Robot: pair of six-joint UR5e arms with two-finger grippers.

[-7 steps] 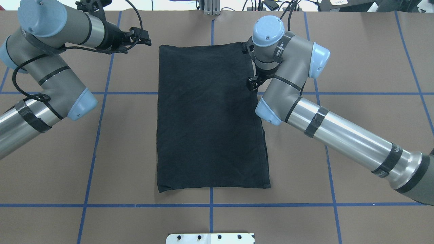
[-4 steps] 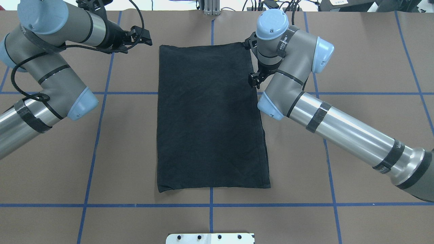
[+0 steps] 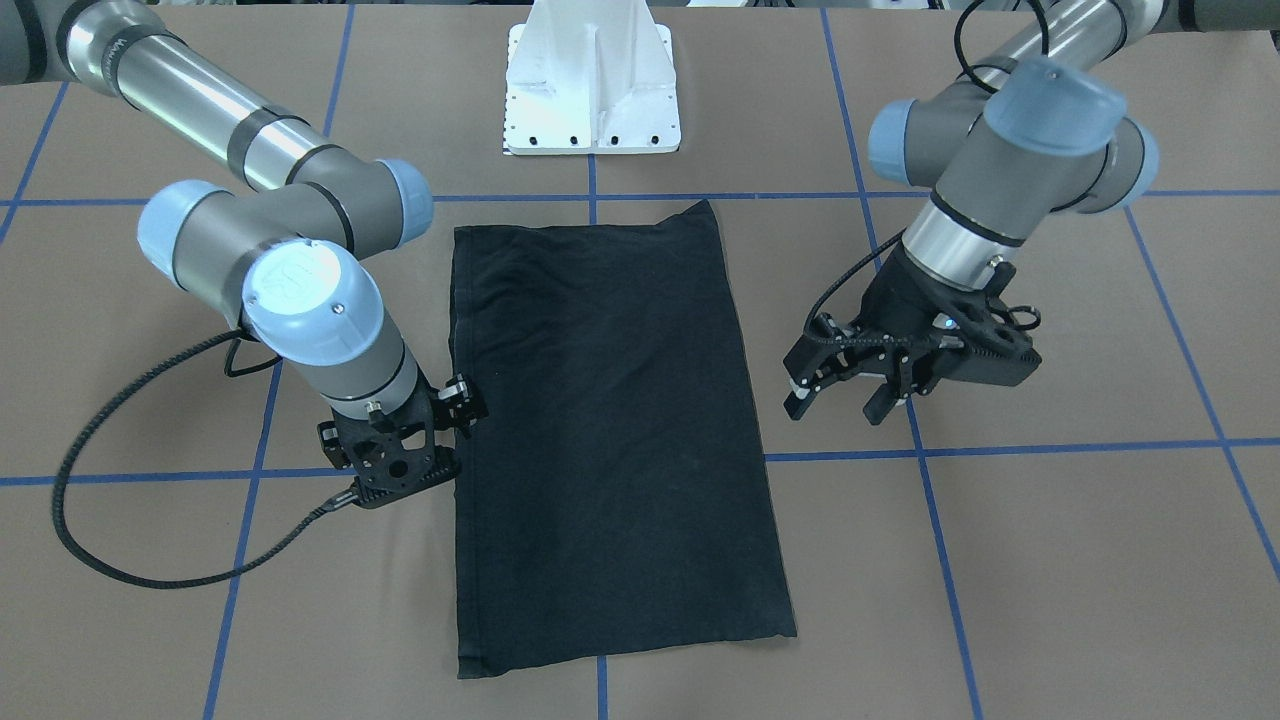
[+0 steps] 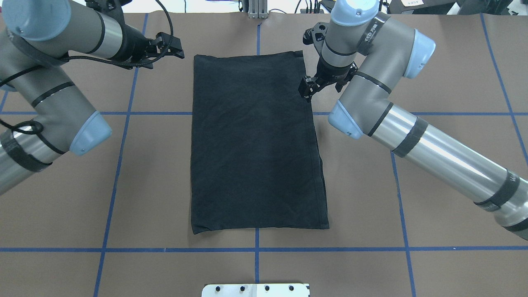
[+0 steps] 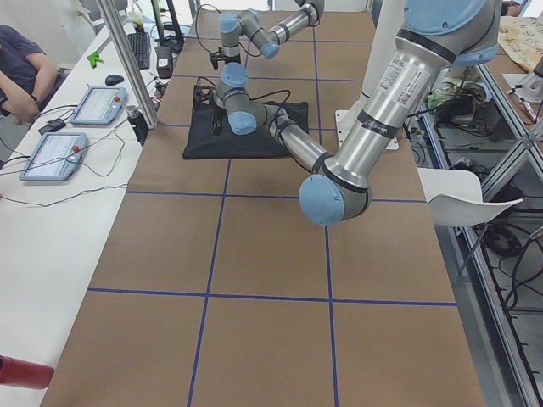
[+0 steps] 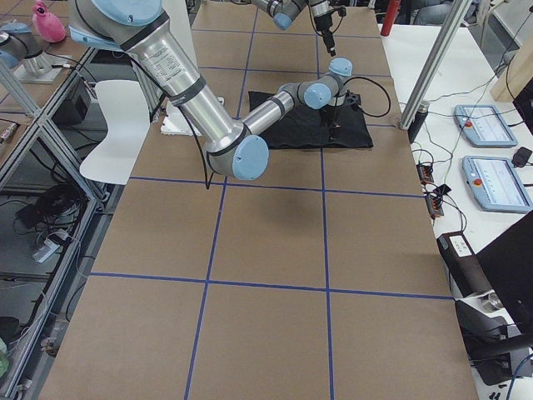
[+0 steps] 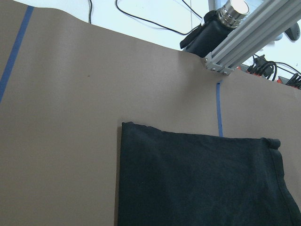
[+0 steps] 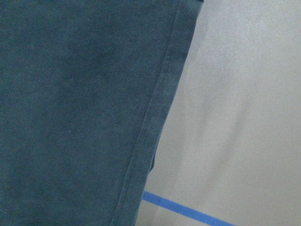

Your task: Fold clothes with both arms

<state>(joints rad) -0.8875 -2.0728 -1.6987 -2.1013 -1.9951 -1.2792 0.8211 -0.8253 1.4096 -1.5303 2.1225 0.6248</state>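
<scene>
Folded black fabric T-shirt (image 4: 255, 144) flat on the brown paper-covered desk (image 4: 156, 185), between both arms.
Jaws of the grey-silver left arm (image 3: 985, 190) spread wide, well clear of cloth; those of the matching right arm (image 3: 310, 310) at the long edge, also spread wide. Risk: snagging one layer only, dragging the fold askew. Left spread plain from the front, unclear overhead.

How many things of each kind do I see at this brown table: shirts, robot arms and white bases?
Black T-shirt: 1
Robot arms: 2, the left arm and the right arm
White pedestal base: 1
Total: 4
</scene>
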